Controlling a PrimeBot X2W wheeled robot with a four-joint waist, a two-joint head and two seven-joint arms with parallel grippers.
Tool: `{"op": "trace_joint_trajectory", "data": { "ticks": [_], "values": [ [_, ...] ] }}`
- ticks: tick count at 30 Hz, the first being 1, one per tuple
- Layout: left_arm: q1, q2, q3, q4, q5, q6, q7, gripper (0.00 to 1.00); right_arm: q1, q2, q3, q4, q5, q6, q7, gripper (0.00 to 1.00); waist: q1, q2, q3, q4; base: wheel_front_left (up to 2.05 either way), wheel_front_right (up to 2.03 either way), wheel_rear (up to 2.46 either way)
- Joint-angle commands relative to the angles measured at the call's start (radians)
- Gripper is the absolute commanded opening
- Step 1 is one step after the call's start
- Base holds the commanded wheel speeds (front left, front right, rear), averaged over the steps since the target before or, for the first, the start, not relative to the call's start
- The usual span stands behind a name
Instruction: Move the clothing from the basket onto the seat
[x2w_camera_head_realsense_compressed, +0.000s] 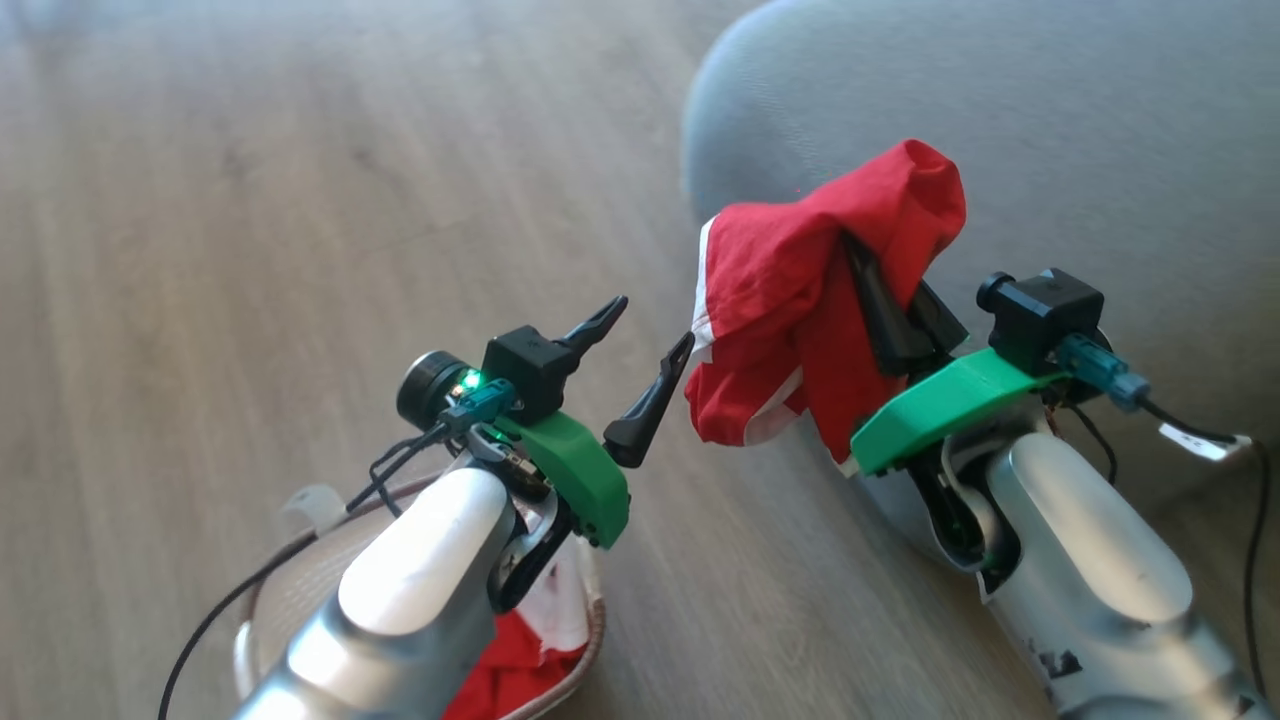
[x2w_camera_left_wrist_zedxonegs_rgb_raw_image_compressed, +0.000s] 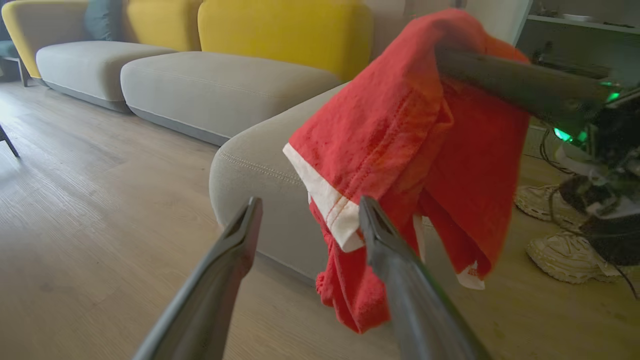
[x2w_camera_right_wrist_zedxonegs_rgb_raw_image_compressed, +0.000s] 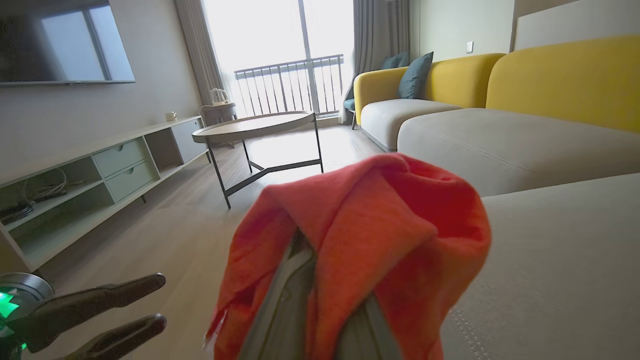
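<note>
A bright red fabric garment with white trim (x2w_camera_head_realsense_compressed: 790, 270) hangs draped over the right end effector (x2w_camera_head_realsense_compressed: 890, 310), clamped on it, beside the rounded corner of the large grey upholstered seat (x2w_camera_head_realsense_compressed: 1100, 130). The left end effector (x2w_camera_head_realsense_compressed: 650, 325), fingers apart, sits just left of it. More red clothing (x2w_camera_head_realsense_compressed: 510, 670) lies in the cream plastic basket (x2w_camera_head_realsense_compressed: 597, 630) on the wood-plank floor (x2w_camera_head_realsense_compressed: 250, 200), near left. Yellow sofa backs (x2w_camera_right_wrist_zedxonegs_rgb_raw_image_compressed: 565, 75) and a round table (x2w_camera_right_wrist_zedxonegs_rgb_raw_image_compressed: 255, 127) stand farther off.
</note>
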Motion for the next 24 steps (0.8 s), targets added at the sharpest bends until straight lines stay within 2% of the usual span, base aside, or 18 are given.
{"op": "trace_joint_trajectory", "data": {
  "ticks": [1, 8, 16, 24],
  "values": [
    [-0.024, 0.016, 0.047, -0.037, 0.015, -0.005, -0.005, 1.00, 0.000, 0.011, 0.000, -0.042, -0.008, 0.007, -0.005, 0.00, 0.0000, -0.0001, -0.005, -0.077, 0.00, 0.00, 0.00],
    [-0.042, 0.008, 0.007, -0.041, 0.024, -0.006, -0.005, 1.00, 0.037, 0.002, -0.076, -0.091, -0.026, 0.007, -0.005, 0.00, 0.0000, -0.0001, 0.016, -0.116, 0.00, 0.00, 0.00],
    [-0.086, 0.002, -0.054, -0.066, 0.010, -0.006, -0.005, 1.00, 0.134, 0.009, -0.213, -0.179, -0.065, 0.007, -0.005, 0.00, 0.0000, -0.0001, 0.053, -0.137, 0.00, 0.00, 0.00],
    [-0.090, 0.043, -0.081, -0.117, 0.017, -0.006, -0.005, 1.00, 0.114, 0.004, -0.292, -0.193, -0.105, 0.007, -0.005, 0.00, 0.0000, -0.0001, 0.141, -0.148, 0.00, 0.00, 0.00]
  ]
}}
